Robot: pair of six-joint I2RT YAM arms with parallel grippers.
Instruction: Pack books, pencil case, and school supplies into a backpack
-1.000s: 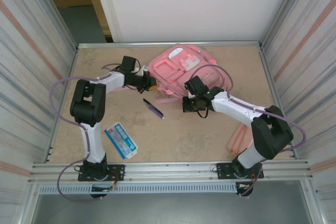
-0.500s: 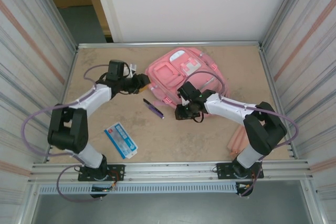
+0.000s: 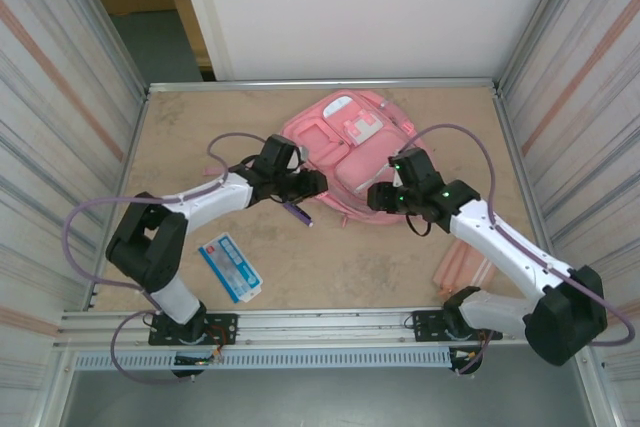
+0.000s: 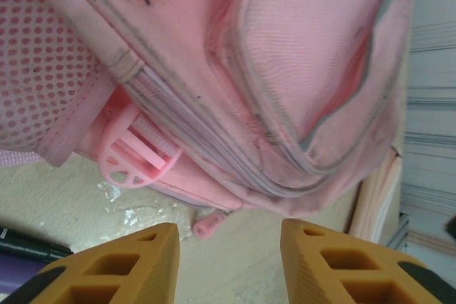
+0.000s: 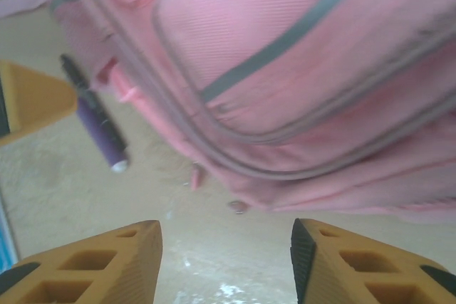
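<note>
Both are hovering with jaws parted and empty at the near edge of the backpack (image 3: 345, 142) lying at far centre, left gripper (image 3: 317, 183) just beside the purple pen (image 3: 298, 214), right gripper (image 3: 376, 197) facing it.

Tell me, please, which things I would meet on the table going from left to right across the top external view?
light blue pencil case → pink backpack → pink ribbed book. The purple pen lies level with the backpack's left edge, so I leave it out of the order.
</note>
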